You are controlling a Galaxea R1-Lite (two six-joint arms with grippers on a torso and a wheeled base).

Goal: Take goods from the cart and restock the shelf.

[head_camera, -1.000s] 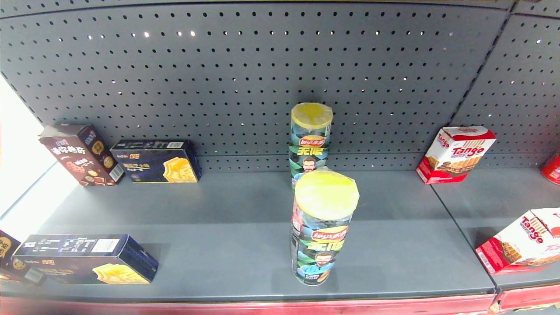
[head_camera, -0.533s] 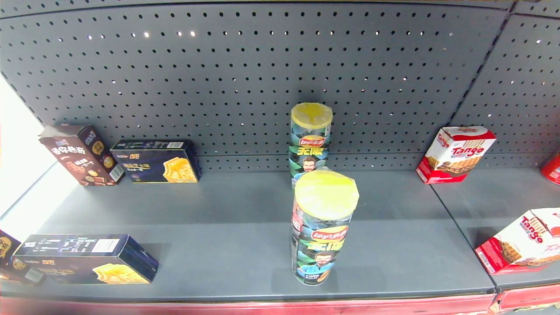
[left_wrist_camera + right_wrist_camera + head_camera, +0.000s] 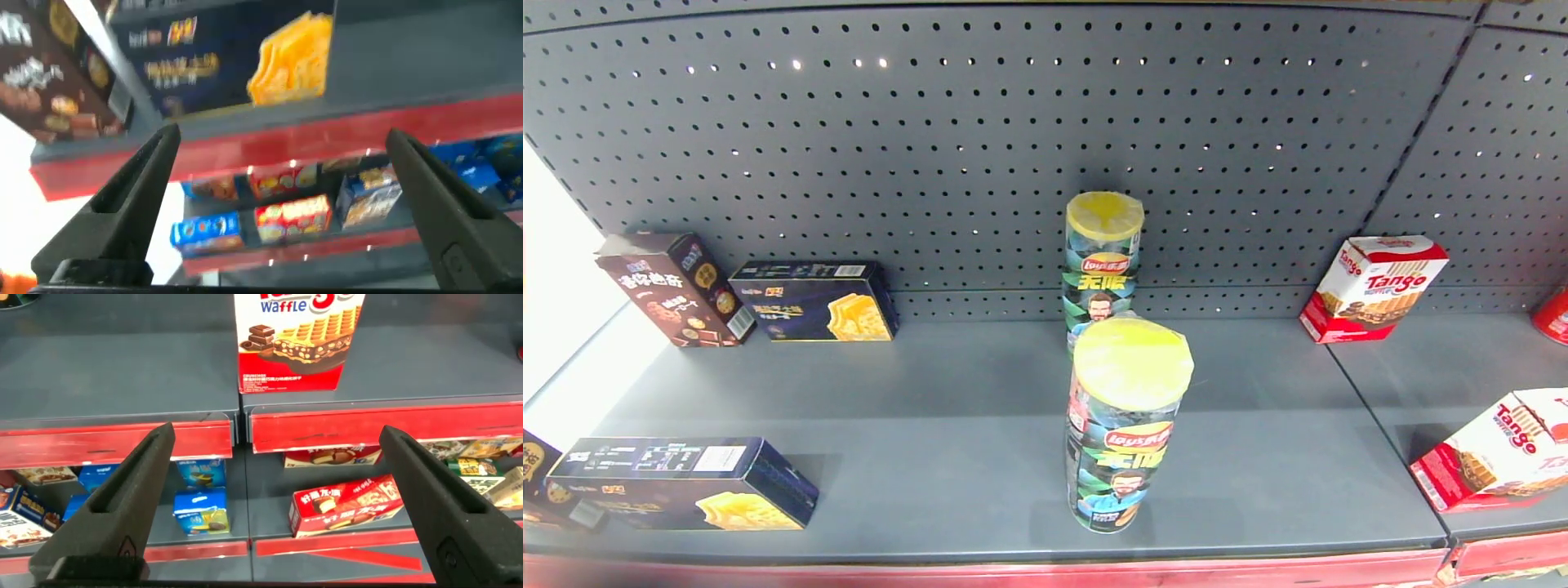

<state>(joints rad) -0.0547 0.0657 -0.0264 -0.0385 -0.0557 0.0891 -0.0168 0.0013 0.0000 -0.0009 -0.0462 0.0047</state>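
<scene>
Front chip can upright on shelf, rear chip can behind — left hand, right hand both released

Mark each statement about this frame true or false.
1. Two chip cans, the front can and the back can, stand upright on the shelf. True.
2. The right gripper holds a wafer box. False: the right gripper has open, empty jaws.
3. A dark blue box lies near the shelf's front left edge. True.
4. The left gripper's jaws are shut. False: the left gripper has open jaws.
5. The wafer boxes sit left of the cans. False: the back wafer box and front wafer box sit to their right.
</scene>
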